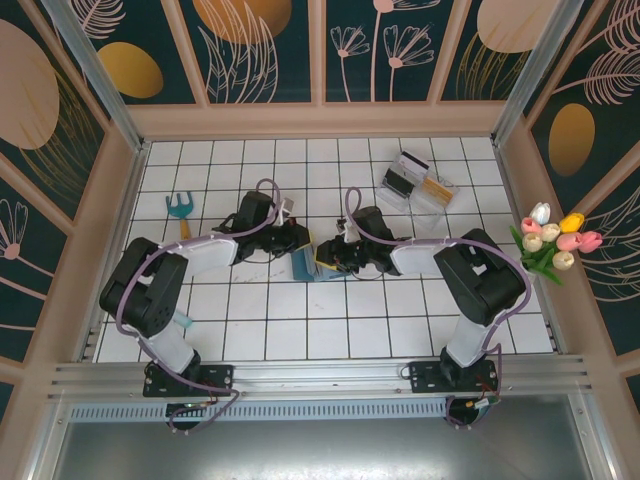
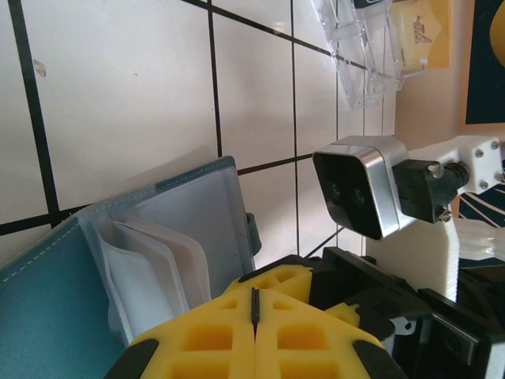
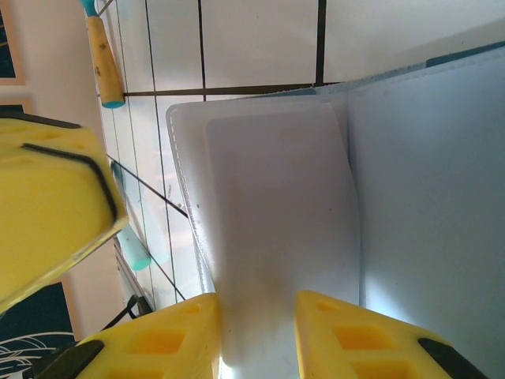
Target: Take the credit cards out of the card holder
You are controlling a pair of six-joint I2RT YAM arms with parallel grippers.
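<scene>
Two credit cards [image 1: 405,166] lie in the clear tray [image 1: 388,192] at the far right of the table: one grey with a dark stripe, and a yellow card [image 1: 436,188] beside it. So a big part of the job looks done.

The blue card holder [image 1: 302,265] sits open in the middle of the table, between the two arms. Its see-through pockets [image 3: 276,221] look pale and blank. I cannot tell if a card hides inside. If one does, it has to come out too.

The left gripper [image 2: 254,304] is closed tight, right next to the pockets. I cannot tell if it pinches an edge. The right gripper [image 3: 256,335] has one clear pocket between its fingers but does not hold it yet.

A little rake [image 1: 180,210] lies far to the left, and some tulips [image 1: 555,240] far to the right. Neither is in the way. The two grippers are very close together, so they could bump.
</scene>
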